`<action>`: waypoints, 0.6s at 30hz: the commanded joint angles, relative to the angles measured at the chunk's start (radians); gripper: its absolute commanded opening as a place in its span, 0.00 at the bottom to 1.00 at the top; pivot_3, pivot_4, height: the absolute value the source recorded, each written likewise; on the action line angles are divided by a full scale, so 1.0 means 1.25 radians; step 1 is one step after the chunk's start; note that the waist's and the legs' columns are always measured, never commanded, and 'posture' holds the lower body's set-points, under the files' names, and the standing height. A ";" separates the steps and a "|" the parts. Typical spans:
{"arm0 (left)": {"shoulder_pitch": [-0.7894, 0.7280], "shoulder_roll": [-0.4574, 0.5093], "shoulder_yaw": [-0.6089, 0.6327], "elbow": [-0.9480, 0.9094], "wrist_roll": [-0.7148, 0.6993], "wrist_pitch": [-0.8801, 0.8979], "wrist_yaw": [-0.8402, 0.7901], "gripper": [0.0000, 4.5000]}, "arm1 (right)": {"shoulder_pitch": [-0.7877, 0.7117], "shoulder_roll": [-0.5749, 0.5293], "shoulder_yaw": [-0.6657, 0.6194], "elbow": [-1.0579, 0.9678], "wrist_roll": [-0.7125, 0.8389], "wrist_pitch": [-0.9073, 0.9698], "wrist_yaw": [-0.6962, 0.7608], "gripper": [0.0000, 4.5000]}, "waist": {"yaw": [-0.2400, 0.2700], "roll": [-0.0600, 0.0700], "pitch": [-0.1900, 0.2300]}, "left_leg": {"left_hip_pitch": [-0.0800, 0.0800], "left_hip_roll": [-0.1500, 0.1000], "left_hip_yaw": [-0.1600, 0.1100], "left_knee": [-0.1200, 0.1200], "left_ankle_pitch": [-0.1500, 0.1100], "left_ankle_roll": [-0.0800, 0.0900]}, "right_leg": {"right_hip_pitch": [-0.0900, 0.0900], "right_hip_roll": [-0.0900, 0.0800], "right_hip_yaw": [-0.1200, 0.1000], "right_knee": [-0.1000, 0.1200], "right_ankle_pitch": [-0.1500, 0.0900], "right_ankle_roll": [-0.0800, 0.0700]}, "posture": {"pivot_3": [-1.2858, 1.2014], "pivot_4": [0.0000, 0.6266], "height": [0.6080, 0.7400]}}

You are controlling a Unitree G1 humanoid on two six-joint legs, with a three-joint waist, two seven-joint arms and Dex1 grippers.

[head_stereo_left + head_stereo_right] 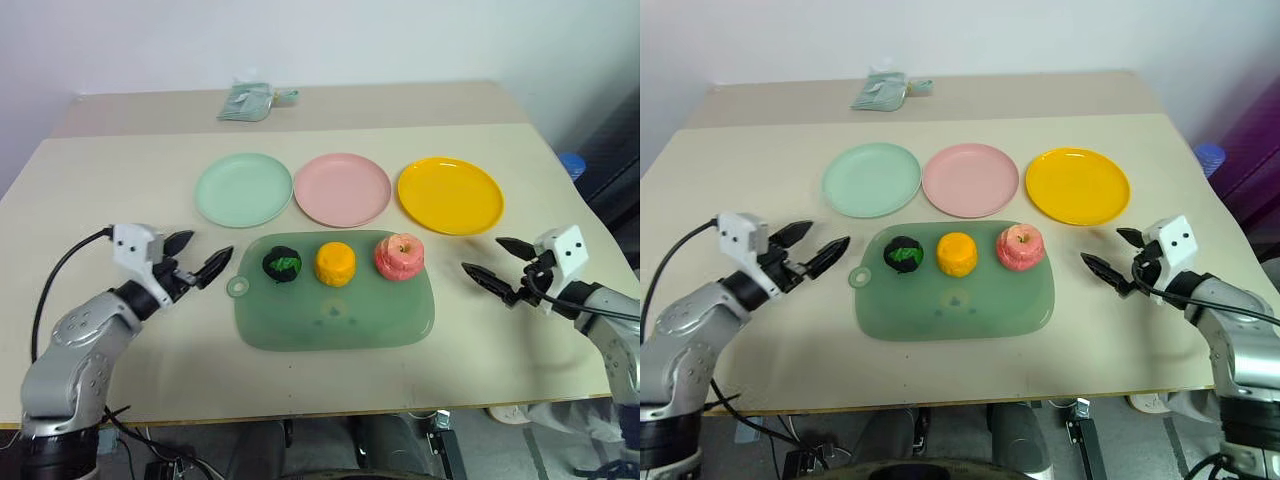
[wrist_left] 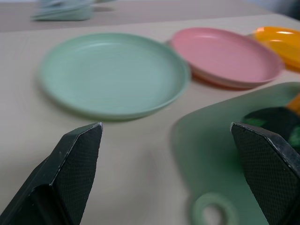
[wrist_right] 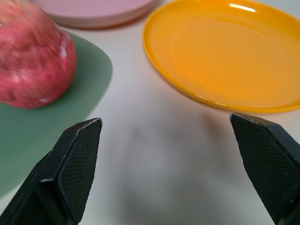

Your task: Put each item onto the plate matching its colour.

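Left tool (image 1: 200, 256) hangs over the worktop (image 1: 120, 160) just off the tray's looped handle end, fingers spread wide, nothing between them. Right tool (image 1: 495, 264) sits off the tray's other end, near the front rim of the yellow plate (image 1: 450, 195), also spread wide and empty. Between the two tools lies the green tray (image 1: 335, 315), carrying all three items in a row along its far edge: dark green-black ball (image 1: 282, 264) nearest the left tool, orange-yellow puck (image 1: 334, 263) in the middle, pink-red apple (image 1: 399, 257) nearest the right tool. Beyond the tray, three bare plates in a line: mint green plate (image 1: 243, 190), pink plate (image 1: 342, 189), then the yellow one. A pale green packet (image 1: 248, 102) lies at the worktop's far side.
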 commanded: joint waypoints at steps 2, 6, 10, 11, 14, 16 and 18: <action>-0.073 0.025 -0.057 -0.023 -0.035 0.029 -0.063 1.00 | 0.032 -0.002 -0.023 -0.080 0.060 0.030 0.032 0.99 | 0.000 0.000 0.000 | 0.000 0.000 0.000 0.000 0.000 0.000 | 0.000 0.000 0.000 0.000 0.000 0.000 | 0.52 0.24 1.00; -0.127 0.078 -0.168 0.024 0.055 0.004 -0.129 1.00 | 0.072 -0.016 -0.017 -0.145 0.102 0.068 0.072 0.99 | -0.003 0.000 0.000 | 0.000 -0.001 0.000 0.000 0.000 0.000 | 0.000 0.001 0.000 0.000 0.000 0.000 | 0.52 0.24 1.00; -0.175 0.094 -0.255 0.094 0.139 -0.039 -0.164 1.00 | 0.112 -0.040 -0.019 -0.211 0.127 0.104 0.099 0.99 | -0.004 0.000 0.000 | 0.001 -0.002 0.000 0.000 0.000 0.000 | 0.000 0.001 0.000 0.000 0.000 0.000 | 0.52 0.24 1.00; -0.185 0.093 -0.272 0.107 0.150 -0.038 -0.172 1.00 | 0.123 -0.045 -0.022 -0.231 0.137 0.114 0.105 0.99 | -0.004 0.000 0.000 | 0.000 -0.002 0.000 0.000 0.000 0.000 | 0.000 0.001 0.000 0.000 0.000 0.000 | 0.52 0.24 1.00; -0.206 0.094 -0.320 0.147 0.198 -0.058 -0.197 1.00 | 0.148 -0.055 -0.023 -0.295 0.156 0.138 0.106 0.99 | -0.002 0.000 0.000 | 0.000 -0.002 0.000 0.000 0.000 0.000 | 0.000 0.001 0.000 0.000 0.000 0.000 | 0.52 0.24 1.00; -0.216 0.084 -0.333 0.168 0.210 -0.070 -0.208 1.00 | 0.154 -0.053 -0.019 -0.322 0.158 0.146 0.095 0.99 | -0.002 0.000 0.000 | 0.000 -0.002 0.000 0.000 0.000 0.000 | 0.000 0.001 0.000 0.000 0.000 0.000 | 0.52 0.24 1.00; -0.219 0.072 -0.340 0.183 0.216 -0.080 -0.216 0.94 | 0.153 -0.047 -0.013 -0.335 0.157 0.151 0.081 1.00 | -0.003 0.000 0.000 | 0.000 -0.002 0.000 0.000 0.000 0.000 | 0.000 0.001 0.000 0.000 0.000 0.000 | 0.52 0.24 1.00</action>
